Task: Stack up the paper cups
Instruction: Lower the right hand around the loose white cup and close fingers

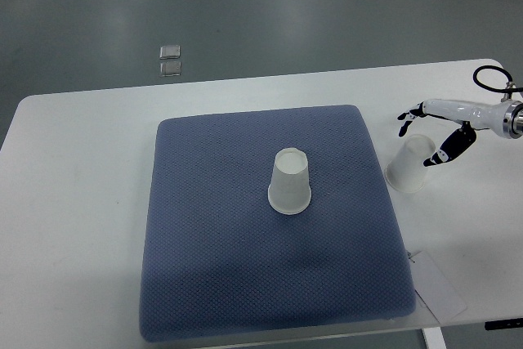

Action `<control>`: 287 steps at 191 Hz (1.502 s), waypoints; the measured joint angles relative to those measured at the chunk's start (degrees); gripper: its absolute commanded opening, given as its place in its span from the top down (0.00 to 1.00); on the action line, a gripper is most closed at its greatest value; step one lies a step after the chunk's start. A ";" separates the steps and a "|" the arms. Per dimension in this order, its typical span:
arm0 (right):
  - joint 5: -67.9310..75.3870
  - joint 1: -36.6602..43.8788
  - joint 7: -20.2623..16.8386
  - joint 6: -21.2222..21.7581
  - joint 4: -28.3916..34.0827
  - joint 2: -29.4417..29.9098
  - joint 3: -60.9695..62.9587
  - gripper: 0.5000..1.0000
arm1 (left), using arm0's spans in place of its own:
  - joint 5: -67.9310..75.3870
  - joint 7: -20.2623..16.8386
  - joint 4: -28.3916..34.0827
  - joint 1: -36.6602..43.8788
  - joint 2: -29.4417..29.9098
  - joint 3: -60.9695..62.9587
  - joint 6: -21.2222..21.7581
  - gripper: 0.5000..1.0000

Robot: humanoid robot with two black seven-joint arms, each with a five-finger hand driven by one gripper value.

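At three o'clock on the counter [73,169], the right robot hand [437,132] hovers spread, holding nothing, over a paper cup [410,165]. Another cup [290,181] sits upturned mid-mat [212,243]. Both look light, thin, crushable: grip the sidewall gently.

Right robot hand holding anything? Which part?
Right robot hand is around the upside-down paper cup off the mat, fingers near its base end; firm contact cannot be told.
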 measured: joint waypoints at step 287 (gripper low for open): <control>-1.86 -0.37 -0.40 -2.72 -6.07 5.51 -4.36 0.84 | 0.00 0.00 0.00 0.00 0.00 0.00 -0.01 0.00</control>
